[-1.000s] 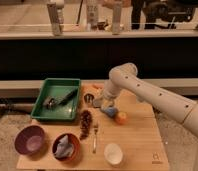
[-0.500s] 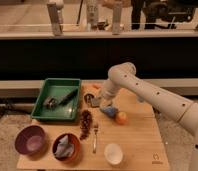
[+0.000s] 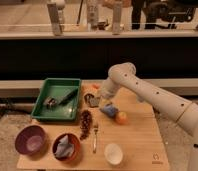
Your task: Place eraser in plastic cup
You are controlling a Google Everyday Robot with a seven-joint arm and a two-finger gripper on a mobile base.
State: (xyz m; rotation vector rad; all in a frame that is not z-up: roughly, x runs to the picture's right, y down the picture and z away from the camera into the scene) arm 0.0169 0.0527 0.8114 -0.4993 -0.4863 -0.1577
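My gripper [image 3: 95, 99] is at the end of the white arm that reaches in from the right. It hangs low over the back of the wooden table [image 3: 137, 145]. The plastic cup [image 3: 87, 99], small, dark and shiny, stands just left of it, next to the green tray. A small pale grey block, the eraser [image 3: 96, 103], shows at the gripper's tip, right beside the cup. I cannot tell whether the eraser is held or resting.
A blue lump [image 3: 108, 110] and an orange ball [image 3: 121, 117] lie right of the gripper. The green tray [image 3: 44, 95] holds dark utensils. Nearer me are a brown cluster [image 3: 85, 124], a fork [image 3: 95, 138], a purple bowl [image 3: 30, 139], a red-brown bowl holding cloth [image 3: 66, 146] and a white cup [image 3: 113, 153].
The gripper has shifted slightly left, closer to the dark cup. The grey block has moved with it; nothing else has moved.
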